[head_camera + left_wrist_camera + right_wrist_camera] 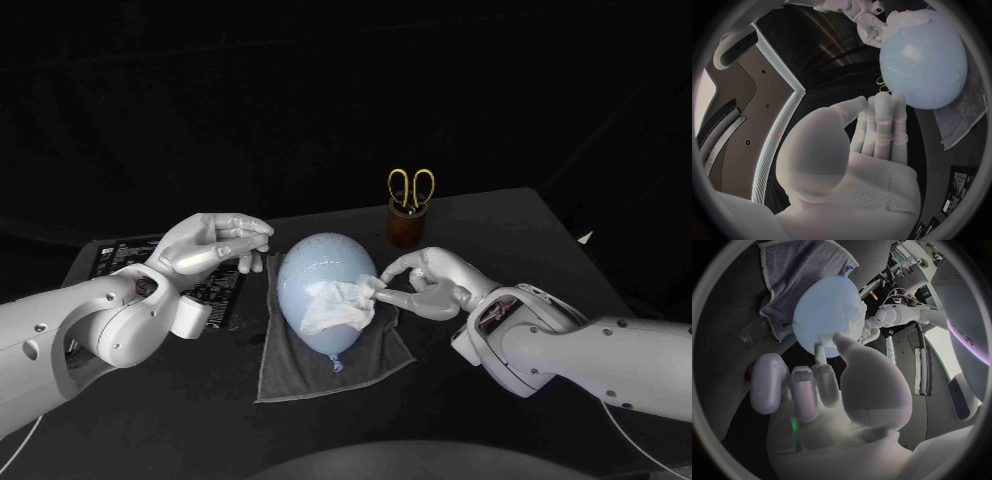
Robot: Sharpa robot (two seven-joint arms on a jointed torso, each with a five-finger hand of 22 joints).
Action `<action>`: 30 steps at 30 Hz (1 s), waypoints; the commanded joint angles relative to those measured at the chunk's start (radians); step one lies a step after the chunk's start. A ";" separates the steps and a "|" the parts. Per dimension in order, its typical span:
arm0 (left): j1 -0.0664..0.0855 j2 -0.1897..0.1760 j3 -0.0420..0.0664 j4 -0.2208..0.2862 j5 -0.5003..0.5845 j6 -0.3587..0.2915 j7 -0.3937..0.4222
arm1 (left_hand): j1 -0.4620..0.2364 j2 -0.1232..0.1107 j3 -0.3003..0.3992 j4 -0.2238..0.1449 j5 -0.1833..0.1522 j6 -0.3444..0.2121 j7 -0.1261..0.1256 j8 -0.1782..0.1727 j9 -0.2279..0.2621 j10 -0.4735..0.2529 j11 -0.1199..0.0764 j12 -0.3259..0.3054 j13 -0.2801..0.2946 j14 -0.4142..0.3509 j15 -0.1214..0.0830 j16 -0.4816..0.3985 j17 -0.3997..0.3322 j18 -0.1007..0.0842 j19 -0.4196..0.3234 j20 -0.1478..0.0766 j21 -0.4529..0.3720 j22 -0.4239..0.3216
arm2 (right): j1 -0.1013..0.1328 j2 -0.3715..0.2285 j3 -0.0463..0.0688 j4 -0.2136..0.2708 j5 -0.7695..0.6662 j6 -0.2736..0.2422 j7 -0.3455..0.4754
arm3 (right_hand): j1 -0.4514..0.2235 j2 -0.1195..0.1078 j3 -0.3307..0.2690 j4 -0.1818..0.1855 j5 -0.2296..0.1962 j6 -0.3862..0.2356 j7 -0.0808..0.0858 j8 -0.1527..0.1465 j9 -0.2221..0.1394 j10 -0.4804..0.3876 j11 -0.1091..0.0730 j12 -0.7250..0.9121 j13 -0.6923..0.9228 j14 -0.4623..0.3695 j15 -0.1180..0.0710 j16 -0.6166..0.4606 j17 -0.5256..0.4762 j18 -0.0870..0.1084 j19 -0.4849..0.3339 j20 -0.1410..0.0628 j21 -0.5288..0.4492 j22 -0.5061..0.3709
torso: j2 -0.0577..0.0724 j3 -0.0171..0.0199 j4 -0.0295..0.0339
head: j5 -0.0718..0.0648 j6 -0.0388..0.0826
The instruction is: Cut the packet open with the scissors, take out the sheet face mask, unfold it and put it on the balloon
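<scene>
A pale blue balloon (315,275) (926,60) (823,310) lies on a grey towel (346,362) in the middle of the table. The white sheet mask (343,303) (907,20) sits crumpled on the balloon's right side. My right hand (421,282) (857,12) (836,385) is against that side and pinches the mask's edge between thumb and a finger. My left hand (216,243) (861,150) (892,315) hovers left of the balloon, holding nothing, fingers extended side by side. The yellow-handled scissors (411,187) stand in a brown cup (405,226) behind the balloon.
A dark flat printed thing (228,282) lies on the table left of the towel, under my left hand. The towel (967,112) (798,270) reaches past the balloon's knotted end toward me. The table's right edge (584,250) runs close behind my right arm.
</scene>
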 commanded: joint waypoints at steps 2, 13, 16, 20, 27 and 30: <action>-0.001 0.002 0.001 0.001 0.005 0.008 0.004 | 0.006 0.000 -0.007 0.001 0.001 -0.003 0.007 -0.004 -0.001 0.005 0.001 -0.006 -0.002 -0.001 0.003 -0.004 -0.002 0.014 -0.003 0.002 -0.007 0.000 | -0.001 0.008 0.000 -0.003 -0.004 0.014 0.006 | 0.013 0.030 0.005 0.012 -0.006 0.024 -0.006 -0.003 -0.001 0.055 -0.006 0.008 0.202 0.103 -0.005 0.005 0.264 0.008 0.005 0.004 0.009 0.182 | 0.001 0.0001 0.0003 | 0.000 -0.004; -0.001 0.003 0.001 0.000 0.005 0.009 0.004 | 0.006 0.000 -0.007 0.001 0.001 -0.003 0.007 -0.004 -0.001 0.005 0.001 -0.006 -0.002 -0.001 0.003 -0.004 -0.002 0.014 -0.003 0.002 -0.007 0.000 | -0.001 0.018 0.000 -0.004 0.012 -0.019 0.069 | 0.132 0.112 0.076 -0.044 -0.005 0.114 -0.053 0.039 0.019 0.086 -0.048 0.057 0.240 0.103 -0.040 0.005 0.264 0.004 0.014 -0.023 0.032 0.189 | 0.000 0.0006 -0.0007 | -0.002 -0.013; -0.001 0.003 0.001 0.000 0.005 0.009 0.003 | 0.006 0.000 -0.007 0.001 0.001 -0.003 0.007 -0.004 -0.001 0.005 0.001 -0.006 -0.002 -0.001 0.003 -0.004 -0.002 0.014 -0.003 0.002 -0.007 0.000 | -0.001 0.017 0.000 -0.002 0.030 -0.047 0.105 | 0.138 0.115 0.086 -0.053 -0.005 0.120 -0.056 0.048 0.025 0.098 -0.051 0.076 0.254 0.103 -0.044 0.005 0.264 0.003 0.016 -0.028 0.038 0.190 | 0.000 0.0004 -0.0003 | -0.002 -0.013; -0.001 0.003 0.001 0.000 0.005 0.009 0.002 | 0.005 0.001 -0.008 0.001 0.001 -0.004 0.007 -0.005 -0.002 0.005 0.002 -0.007 -0.003 -0.001 0.003 -0.005 -0.002 0.014 -0.003 0.002 -0.007 -0.001 | -0.001 0.012 0.000 0.004 0.050 -0.074 0.141 | 0.137 0.119 0.092 -0.055 -0.005 0.125 -0.058 0.055 0.029 0.103 -0.053 0.086 0.262 0.103 -0.046 0.005 0.264 0.002 0.017 -0.031 0.041 0.191 | -0.001 0.0005 -0.0004 | -0.002 -0.014; -0.001 0.003 0.001 -0.002 0.005 0.010 0.001 | 0.009 0.001 -0.008 -0.001 0.002 -0.004 0.007 -0.005 -0.003 0.005 0.002 -0.008 -0.005 -0.001 0.003 -0.006 -0.003 0.015 -0.003 0.002 -0.007 -0.001 | 0.000 -0.010 0.002 0.024 0.082 -0.102 0.181 | 0.136 0.122 0.101 -0.058 -0.005 0.127 -0.060 0.060 0.033 0.104 -0.054 0.088 0.263 0.103 -0.047 0.005 0.264 0.002 0.017 -0.033 0.041 0.191 | -0.001 0.0009 -0.0011 | 0.001 -0.013; -0.001 0.003 0.001 -0.002 0.005 0.010 0.001 | 0.009 0.001 -0.008 -0.001 0.002 -0.004 0.007 -0.005 -0.003 0.005 0.002 -0.008 -0.005 -0.001 0.003 -0.006 -0.003 0.015 -0.003 0.002 -0.007 -0.001 | 0.004 -0.022 0.005 0.036 0.098 -0.117 0.201 | 0.137 0.122 0.104 -0.060 -0.005 0.127 -0.060 0.062 0.034 0.104 -0.055 0.088 0.263 0.103 -0.048 0.005 0.264 0.001 0.018 -0.034 0.042 0.191 | -0.001 0.0006 -0.0009 | 0.001 -0.011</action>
